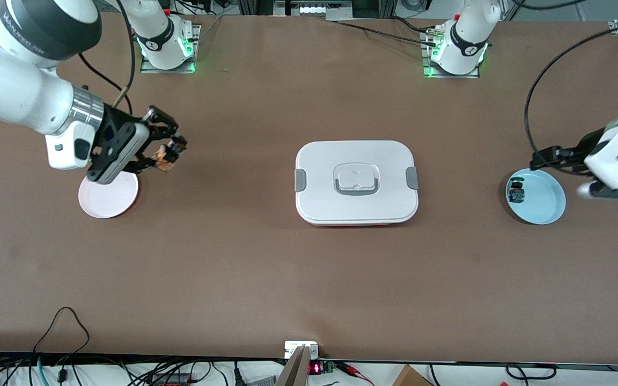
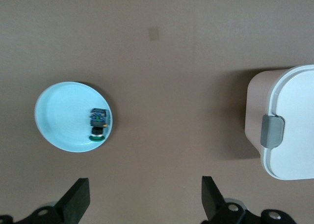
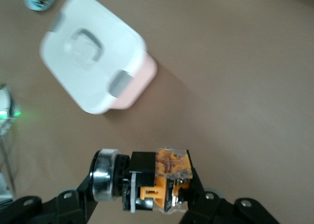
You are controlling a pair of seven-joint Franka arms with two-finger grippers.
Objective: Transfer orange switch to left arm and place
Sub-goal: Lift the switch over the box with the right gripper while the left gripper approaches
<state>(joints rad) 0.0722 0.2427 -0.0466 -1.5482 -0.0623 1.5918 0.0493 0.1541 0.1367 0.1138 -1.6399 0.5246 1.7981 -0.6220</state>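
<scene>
The right gripper point(image 1: 172, 153) is clenched on the orange switch point(image 1: 169, 151), holding it in the air over bare table just beside the pink plate point(image 1: 108, 194), at about two o'clock from that plate. In the right wrist view the switch point(image 3: 157, 182) sits crosswise between the fingers, its black body and round silver-rimmed end toward one side and its clear, orange-marked block toward the other.

The box point(image 1: 357, 182) stands closed at the middle of the table, grey clips at its two short ends and the handle recessed in its lid. It lies at roughly three o'clock from the held switch, well apart from it.

The left gripper point(image 2: 144, 199) hangs released, its fingers point(image 2: 77, 197) spread wide with nothing between them, over the table beside the blue plate point(image 1: 542, 198) at the left arm's end. On that plate, near its rim toward the box, lies the blue switch point(image 1: 516, 192) with its dark green cap.
</scene>
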